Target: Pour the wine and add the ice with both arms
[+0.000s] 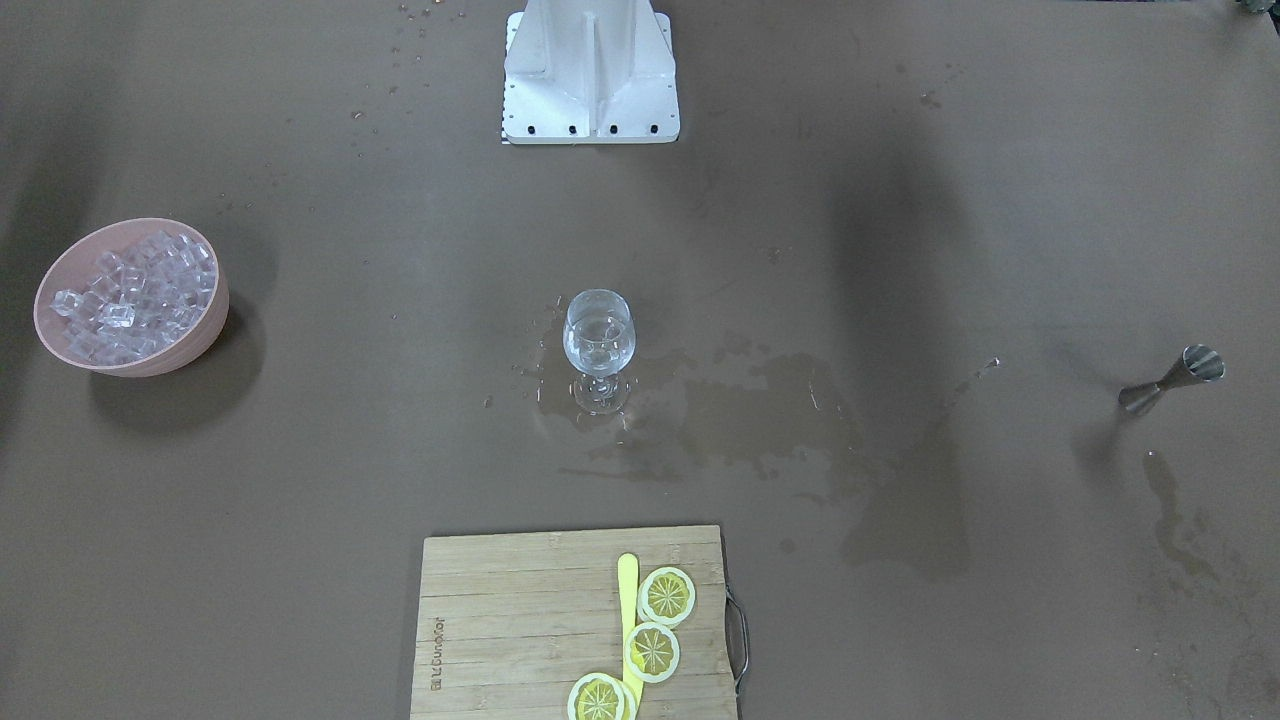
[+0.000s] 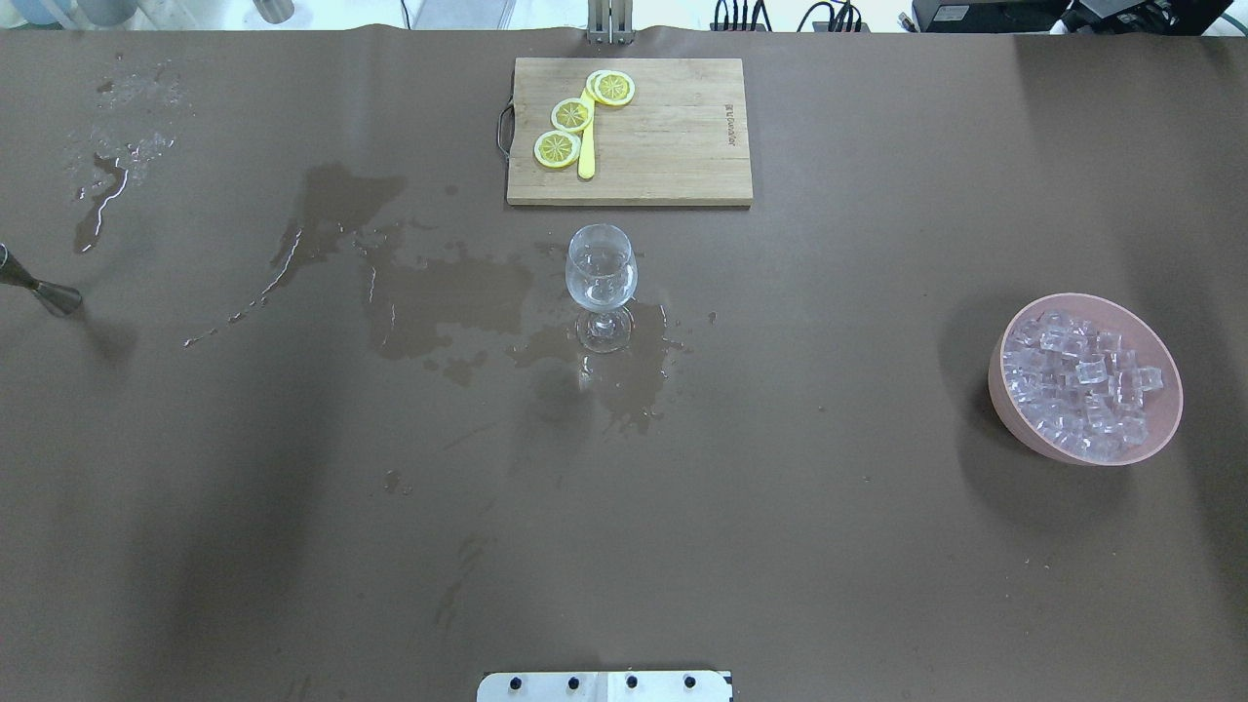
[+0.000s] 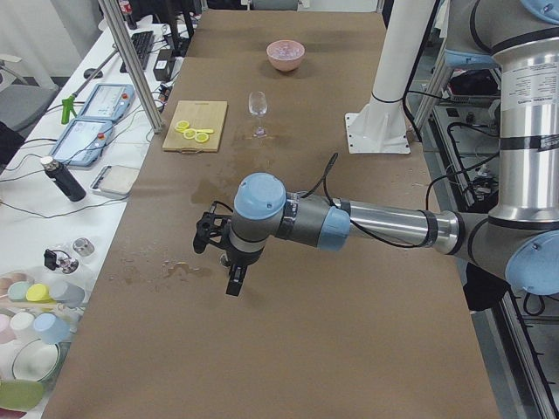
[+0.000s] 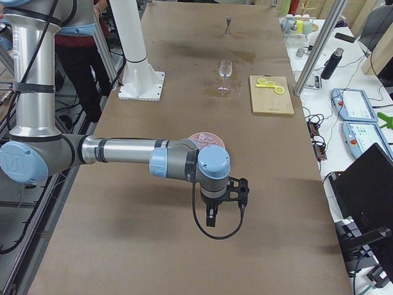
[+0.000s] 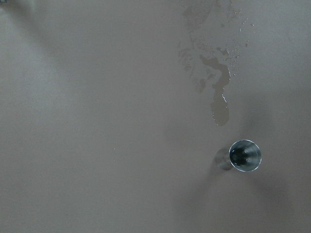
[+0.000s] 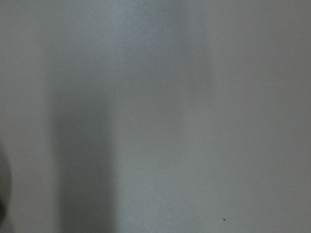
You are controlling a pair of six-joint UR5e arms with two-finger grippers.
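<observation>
while upright, glass (image 1: pixel 599 352) with clear wine (image 2: pixel 601 285)

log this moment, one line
clear stemmed wine glass: upright, holds liquid | pink bowl: ice cubes | left gripper: near metal jigger | right gripper: over table

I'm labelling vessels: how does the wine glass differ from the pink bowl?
The wine glass is clear and stemmed; the pink bowl is opaque and squat. The glass holds a little clear liquid; the bowl is heaped with ice cubes. The glass stands among wet stains; the bowl sits where it is dry. Both are open-topped and unheld.
</observation>
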